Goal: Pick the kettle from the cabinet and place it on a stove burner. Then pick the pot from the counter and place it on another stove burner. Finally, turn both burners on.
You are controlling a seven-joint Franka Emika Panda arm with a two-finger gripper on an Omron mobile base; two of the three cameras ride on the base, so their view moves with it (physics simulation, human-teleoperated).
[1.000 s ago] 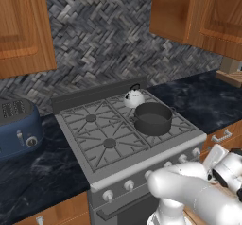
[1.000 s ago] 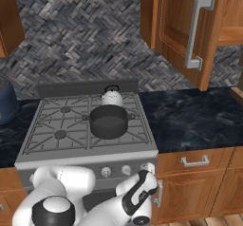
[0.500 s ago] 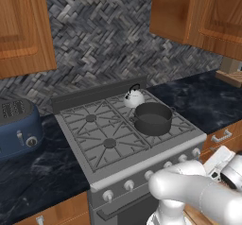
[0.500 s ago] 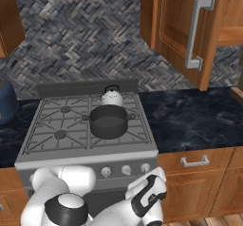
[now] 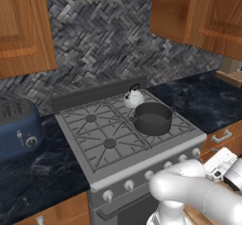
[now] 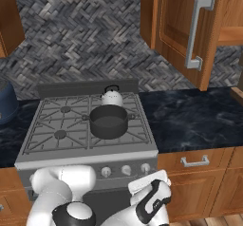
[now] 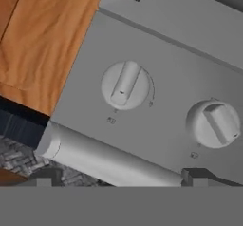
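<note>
The silvery kettle [image 5: 133, 98] [image 6: 112, 97] stands on the back right stove burner. Directly in front of it, the dark grey pot [image 5: 152, 118] [image 6: 109, 121] rests on the front right burner. The two left burners [image 5: 109, 143] [image 6: 60, 134] are bare. My gripper [image 7: 121, 177] is open, low in front of the range's knob panel, with nothing between its fingertips [image 7: 45, 176]. It faces two round grey knobs [image 7: 126, 84] [image 7: 216, 123]. My hand [image 6: 151, 197] [image 5: 222, 165] hangs below the stove's front right corner.
A blue toaster [image 5: 19, 125] sits on the black counter [image 5: 203, 96] left of the stove. The wall cabinet's door [image 6: 199, 30] hangs open at the upper right. A grey oven handle bar [image 7: 95, 154] runs under the knobs, with a wooden drawer front [image 7: 47, 40] beside the panel.
My hand has dropped slightly lower and to the right in front of the stove. The kettle and the pot have not moved, and the jaws remain wide.
</note>
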